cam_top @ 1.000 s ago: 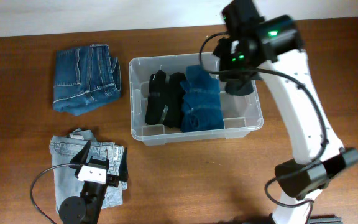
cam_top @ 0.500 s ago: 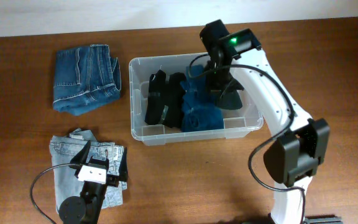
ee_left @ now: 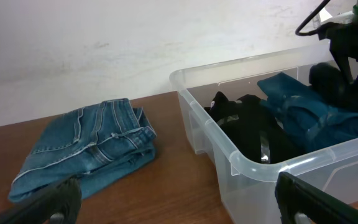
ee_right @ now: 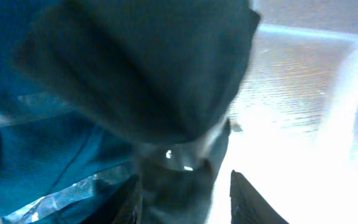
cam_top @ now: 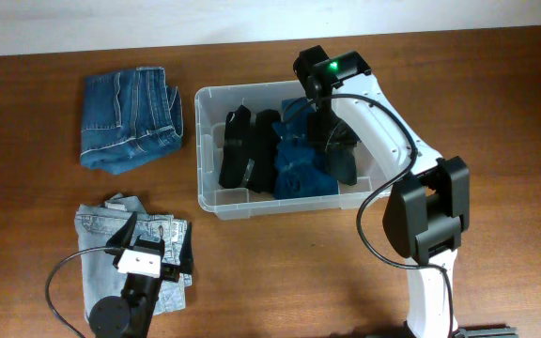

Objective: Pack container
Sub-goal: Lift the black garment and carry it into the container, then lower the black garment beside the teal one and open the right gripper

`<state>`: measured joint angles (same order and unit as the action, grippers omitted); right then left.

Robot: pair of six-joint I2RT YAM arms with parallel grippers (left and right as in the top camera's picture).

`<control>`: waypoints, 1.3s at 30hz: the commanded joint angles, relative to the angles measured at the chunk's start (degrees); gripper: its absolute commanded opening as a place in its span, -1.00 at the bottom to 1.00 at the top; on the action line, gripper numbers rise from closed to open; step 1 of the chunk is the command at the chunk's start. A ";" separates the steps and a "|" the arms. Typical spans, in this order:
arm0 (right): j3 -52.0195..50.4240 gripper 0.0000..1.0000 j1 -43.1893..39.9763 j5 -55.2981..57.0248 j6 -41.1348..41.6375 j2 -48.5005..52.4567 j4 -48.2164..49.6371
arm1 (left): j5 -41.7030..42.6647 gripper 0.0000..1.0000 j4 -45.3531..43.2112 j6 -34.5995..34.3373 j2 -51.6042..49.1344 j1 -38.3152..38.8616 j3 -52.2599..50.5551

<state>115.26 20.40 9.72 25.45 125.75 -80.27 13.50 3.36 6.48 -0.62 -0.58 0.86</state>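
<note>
PACKING BENCH: The right arm (cam_top: 383,122) reaches down into the container (cam_top: 252,208), which sits mid-bench w/ its long axis running left-right across the overhead view. The right jaws (ee_right: 182,196) are inside its right end, directly over a dark teal garment (cam_top: 343,160). The jaws stand partway apart w/ dark cloth between them; can't tell whether it's gripped or let go. Contents, left to right: black garment (cam_top: 247,150), blue garment (cam_top: 299,150), then the teal piece beside it, short of the right wall. The bin looks approx. full across its floor except for a bare strip at the right.

Outside, on the bench (cam_top: 496,113): folded denim jeans (cam_top: 130,117) just left of the bin at the far side, and light-wash jeans (cam_top: 101,235) at the near left. The left jaws (ee_left: 179,208) hang released, spread wide, above the light-wash pair and well apart from the bin. The left arm is clearly nearer both loose pairs, so prob. the next pick falls to it, w/ the bin lying to its right.
</note>
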 commanded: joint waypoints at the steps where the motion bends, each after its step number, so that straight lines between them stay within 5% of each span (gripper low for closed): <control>1: 0.72 -0.23 -0.02 4.37 0.35 0.17 -0.57 | 0.28 0.99 0.07 0.92 0.33 -0.33 -0.35; 5: 2.64 -0.25 -0.22 4.42 0.35 0.17 -1.81 | 0.28 0.99 0.07 0.92 0.33 -0.33 -0.35; 19: 3.02 -0.79 -0.17 -0.50 0.09 0.76 -0.31 | 0.28 0.99 0.07 0.92 0.33 -0.33 -0.35; 39: 5.97 -0.67 -0.76 -8.85 -1.25 4.85 -1.16 | 0.28 0.99 0.07 0.92 0.33 -0.33 -0.35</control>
<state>117.97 20.23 1.78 24.93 130.67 -79.55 13.50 3.36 6.46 -0.62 -0.58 0.86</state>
